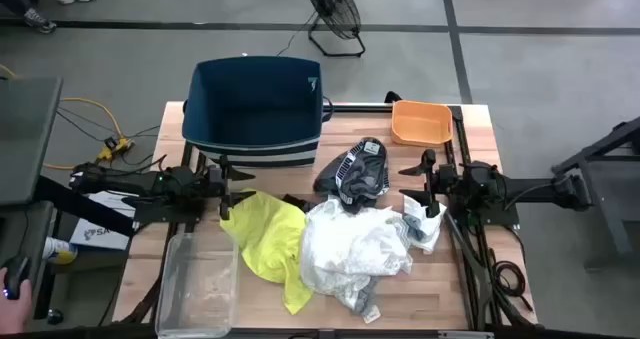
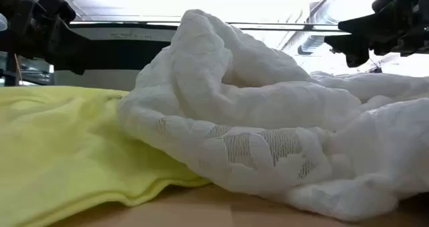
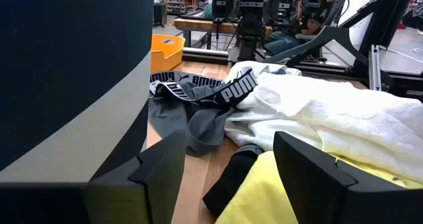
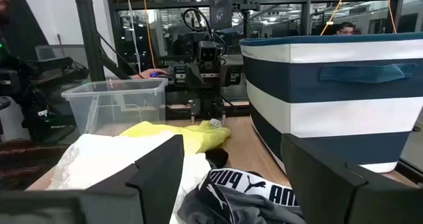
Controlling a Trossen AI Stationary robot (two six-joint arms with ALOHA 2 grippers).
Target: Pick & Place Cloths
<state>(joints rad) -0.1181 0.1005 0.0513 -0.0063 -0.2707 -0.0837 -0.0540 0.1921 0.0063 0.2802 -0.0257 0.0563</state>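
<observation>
The neon-yellow garment [image 1: 268, 237] lies crumpled near the table's middle, and the large white garment [image 1: 355, 244] is heaped against its right side and overlaps it. The black-and-white patterned piece [image 1: 356, 169] lies beyond them, by the bin. A small white-blue rag [image 1: 424, 225] lies to the right of the white heap. I cannot make out for certain any grey socks. My left gripper [image 1: 238, 189] is open at the yellow garment's far left edge and touches nothing. My right gripper [image 1: 408, 182] is open between the patterned piece and the rag, facing left.
The dark-blue bin [image 1: 255, 104] stands at the far edge, left of centre. The orange tray [image 1: 420, 122] sits at the far right. A clear plastic box [image 1: 200, 284] takes up the near left corner. Bare wood shows along the near right edge [image 1: 450, 289].
</observation>
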